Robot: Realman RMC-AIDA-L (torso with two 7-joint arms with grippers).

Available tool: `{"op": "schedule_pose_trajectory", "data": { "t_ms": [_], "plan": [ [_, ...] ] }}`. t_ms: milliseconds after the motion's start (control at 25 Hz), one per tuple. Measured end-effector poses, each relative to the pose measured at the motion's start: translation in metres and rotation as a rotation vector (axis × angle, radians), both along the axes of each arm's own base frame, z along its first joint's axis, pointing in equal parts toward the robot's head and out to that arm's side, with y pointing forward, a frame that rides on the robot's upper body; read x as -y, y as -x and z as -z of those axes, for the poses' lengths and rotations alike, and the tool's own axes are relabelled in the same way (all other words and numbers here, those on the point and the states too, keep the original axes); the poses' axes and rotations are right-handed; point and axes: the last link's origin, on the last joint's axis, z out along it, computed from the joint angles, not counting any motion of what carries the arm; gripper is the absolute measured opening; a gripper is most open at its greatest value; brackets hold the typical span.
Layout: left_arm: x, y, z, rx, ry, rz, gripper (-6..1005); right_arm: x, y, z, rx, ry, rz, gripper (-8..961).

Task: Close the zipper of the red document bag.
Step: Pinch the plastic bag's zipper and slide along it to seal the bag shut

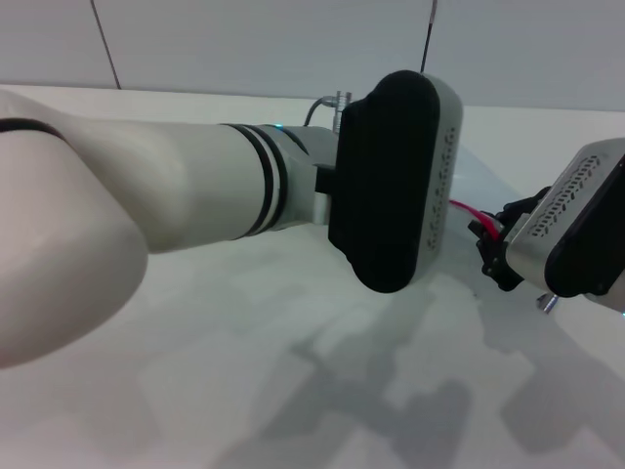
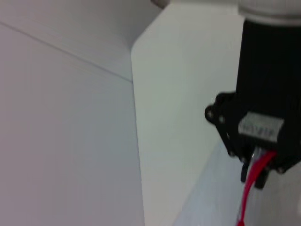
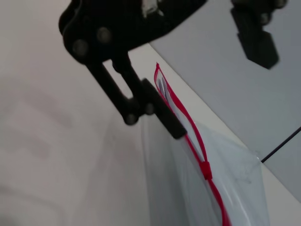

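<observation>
The red document bag [image 3: 235, 174] hangs as a translucent pale pouch above the white table. Its zipper [image 3: 188, 127] is a thin red strip along the top edge, with the small red slider [image 3: 205, 170] partway down it. My right gripper [image 3: 162, 113] is shut on the zipper's end, a short way from the slider. The head view shows the right gripper [image 1: 491, 249] at the right with the zipper [image 1: 463, 210] leading into it. In the left wrist view the right gripper [image 2: 254, 167] pinches the same strip [image 2: 249, 193]. My left arm [image 1: 195, 186] reaches across the middle, and its wrist housing [image 1: 391, 176] hides its gripper.
The white table [image 1: 244, 371] lies below both arms, shaded by them. A pale wall [image 1: 244, 39] runs along its far edge, and the left wrist view shows the table's corner [image 2: 134, 61] against it.
</observation>
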Motion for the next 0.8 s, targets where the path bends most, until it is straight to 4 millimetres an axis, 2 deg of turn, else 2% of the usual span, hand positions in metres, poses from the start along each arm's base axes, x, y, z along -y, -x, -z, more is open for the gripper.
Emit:
{"op": "schedule_pose_trajectory", "data": {
  "t_ms": [800],
  "plan": [
    [0.0003, 0.0053, 0.0023, 0.047, 0.014, -0.012, 754, 0.0029, 0.0093, -0.003, -0.014, -0.007, -0.025, 51]
  ]
}}
